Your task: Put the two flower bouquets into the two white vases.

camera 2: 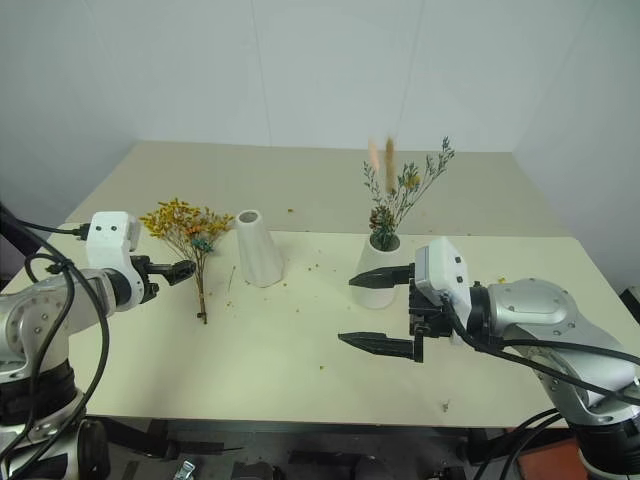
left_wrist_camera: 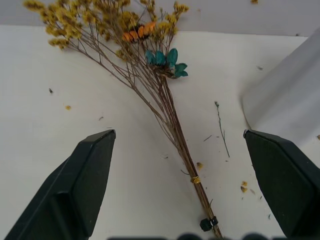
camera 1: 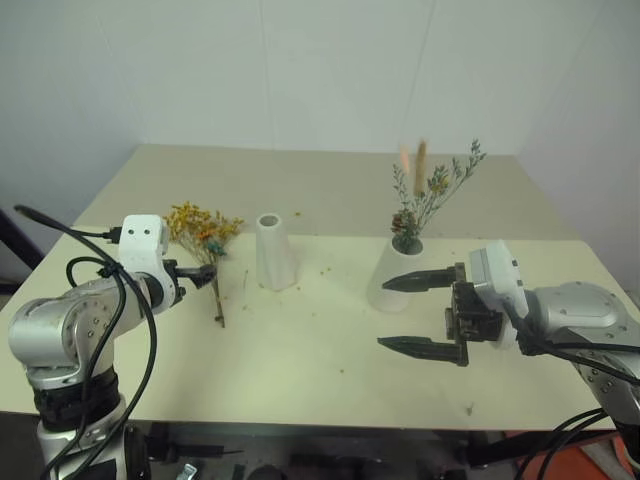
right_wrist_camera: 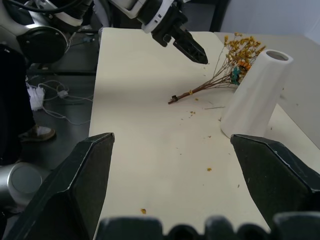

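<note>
bushy yellow-orange bouquet [left_wrist_camera: 150, 85], thin brown stems, lying flat

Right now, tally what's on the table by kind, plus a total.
White vases: 2, the slim vase empty, the wider vase holding the greenish bouquet
Bouquets: 2, the greenish one plus the yellow-orange bouquet lying flat
Total: 4

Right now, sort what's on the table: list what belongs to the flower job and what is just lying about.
Job:
- yellow bouquet, lying flat on the table
- slim vase, empty
- wider vase, holding the small bouquet
- left pincer, open over the yellow bouquet's stems
- right pincer, open

Lying about:
- crumbs of fallen blossom
</note>
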Controlling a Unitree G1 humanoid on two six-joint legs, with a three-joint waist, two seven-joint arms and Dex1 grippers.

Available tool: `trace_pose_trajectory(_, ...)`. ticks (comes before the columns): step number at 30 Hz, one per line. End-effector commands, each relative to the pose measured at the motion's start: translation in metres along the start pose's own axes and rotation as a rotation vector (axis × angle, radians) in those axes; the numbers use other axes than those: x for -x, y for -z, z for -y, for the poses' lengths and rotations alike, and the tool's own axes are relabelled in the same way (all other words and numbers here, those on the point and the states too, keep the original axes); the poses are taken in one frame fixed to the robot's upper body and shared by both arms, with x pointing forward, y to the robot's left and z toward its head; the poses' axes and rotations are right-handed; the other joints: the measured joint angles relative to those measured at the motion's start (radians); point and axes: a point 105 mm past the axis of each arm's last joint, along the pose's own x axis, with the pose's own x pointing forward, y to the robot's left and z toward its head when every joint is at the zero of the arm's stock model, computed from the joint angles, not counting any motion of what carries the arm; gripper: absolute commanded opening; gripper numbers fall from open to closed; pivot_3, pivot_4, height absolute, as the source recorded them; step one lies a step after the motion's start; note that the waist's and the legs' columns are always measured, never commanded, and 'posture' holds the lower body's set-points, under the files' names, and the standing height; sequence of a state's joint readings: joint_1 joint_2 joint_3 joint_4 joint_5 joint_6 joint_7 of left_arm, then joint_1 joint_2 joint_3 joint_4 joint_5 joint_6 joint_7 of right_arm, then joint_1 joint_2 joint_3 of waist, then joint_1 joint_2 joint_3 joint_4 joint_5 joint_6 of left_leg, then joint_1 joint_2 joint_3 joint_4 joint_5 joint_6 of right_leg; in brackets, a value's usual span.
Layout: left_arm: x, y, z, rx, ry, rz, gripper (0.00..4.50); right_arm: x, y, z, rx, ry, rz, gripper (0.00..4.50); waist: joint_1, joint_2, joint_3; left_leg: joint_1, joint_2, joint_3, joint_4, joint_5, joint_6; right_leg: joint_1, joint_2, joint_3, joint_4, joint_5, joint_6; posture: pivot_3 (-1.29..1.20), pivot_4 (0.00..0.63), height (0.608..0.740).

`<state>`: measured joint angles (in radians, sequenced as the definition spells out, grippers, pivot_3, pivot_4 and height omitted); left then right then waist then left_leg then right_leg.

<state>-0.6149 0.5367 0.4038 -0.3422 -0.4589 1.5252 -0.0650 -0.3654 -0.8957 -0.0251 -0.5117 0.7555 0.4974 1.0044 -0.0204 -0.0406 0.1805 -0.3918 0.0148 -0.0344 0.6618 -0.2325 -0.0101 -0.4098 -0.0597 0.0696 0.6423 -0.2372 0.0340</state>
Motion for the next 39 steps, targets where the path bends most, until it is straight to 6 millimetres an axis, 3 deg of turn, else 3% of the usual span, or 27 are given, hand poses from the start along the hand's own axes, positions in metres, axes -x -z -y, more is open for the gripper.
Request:
trace_pose_trajectory(1,-0.007,-0.004,-0.012,0.024,-0.106,-0.016,4.5,0.0,-0.005,0.001,0.025,0.002,-0.002,4.43,0.002,0.0,0.0,0.0,0.0,0.0,0.0,0.0,0.0,0.0,0.0,0.0,0.0,0.0,0.0,0.0,0.15,0.74)
trace_pose_trajectory(5,-0.022,-0.003,-0.013,0.048,-0.128,-0.053,4.5,-0.001,-0.002,0.0,0.014,0.02,-0.015,4.43,0.005,0.0,0.0,0.001,0.0,0.0,0.0,0.0,0.0,0.001,0.0,0.0,0.001,0.0,0.0,0.0,0.15,0.74)
trace_pose_trajectory(17,-0.07,-0.02,0.01,0.016,-0.041,-0.023,4.5,0.001,0.002,-0.002,0.004,0.091,-0.032,4.43,0.006,0.0,0.0,0.0,-0.001,-0.001,0.0,0.0,0.0,0.001,-0.001,-0.001,0.0,0.0,0.0,0.0,0.15,0.74)
trace_pose_trajectory(24,-0.093,-0.01,0.006,0.108,-0.07,-0.083,4.5,0.001,0.005,0.002,0.001,0.17,-0.054,4.43,0.005,0.0,0.0,0.0,-0.001,-0.001,0.0,0.0,0.0,0.001,-0.001,-0.001,0.0,0.0,0.0,0.0,0.15,0.74)
trace_pose_trajectory(28,-0.097,-0.006,0.012,0.081,-0.065,-0.098,3.6,0.003,0.005,0.003,-0.002,0.193,-0.061,4.5,0.006,0.0,0.0,-0.001,-0.001,-0.001,0.0,0.0,0.0,0.0,-0.001,-0.001,0.0,0.001,0.0,0.0,0.15,0.74)
trace_pose_trajectory(39,-0.1,-0.005,0.015,0.106,-0.065,-0.113,0.03,0.001,0.007,0.007,0.007,0.22,-0.069,4.5,0.007,0.0,0.0,-0.001,-0.001,-0.001,0.0,0.0,0.0,0.0,-0.001,-0.001,0.0,0.001,0.001,0.0,0.15,0.74)
